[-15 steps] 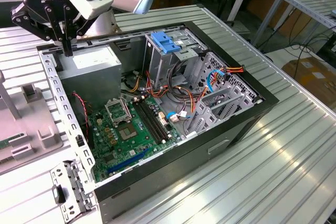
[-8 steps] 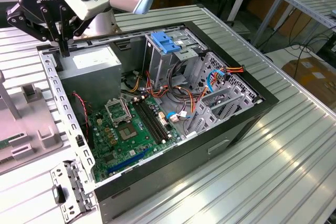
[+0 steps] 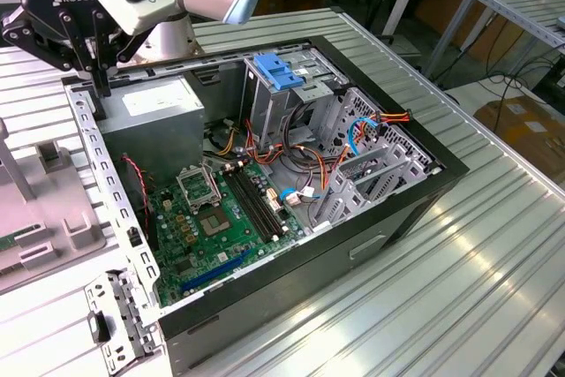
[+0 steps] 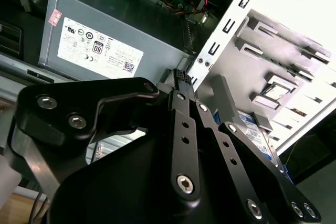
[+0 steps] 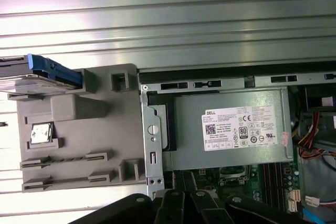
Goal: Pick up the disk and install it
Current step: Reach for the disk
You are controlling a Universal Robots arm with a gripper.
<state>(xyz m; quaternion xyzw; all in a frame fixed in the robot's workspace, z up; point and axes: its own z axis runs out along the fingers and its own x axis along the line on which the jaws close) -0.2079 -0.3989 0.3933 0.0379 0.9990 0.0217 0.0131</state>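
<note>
Open computer case on a slatted metal desk, with the arm's end effector poised above the case's perforated side rail, between the grey power-supply box and a grey parts fixture lying just outside the case. The end effector's fingers appear closed on each other and hold nothing. The disk, recognisable by its blue carrier rail, rests at a corner of the fixture on the side away from the case, well apart from the end effector; it is not yet lifted. The drive cage, topped by a blue bracket, stands inside the case near the power-supply box. Likely hazards: closed fingers cannot straddle the disk and would press on its top; a descent close to the side rail could strike sheet metal; a hold on the plastic rails alone may let the disk tilt or slip; loose cables beside the cage could snag it
</note>
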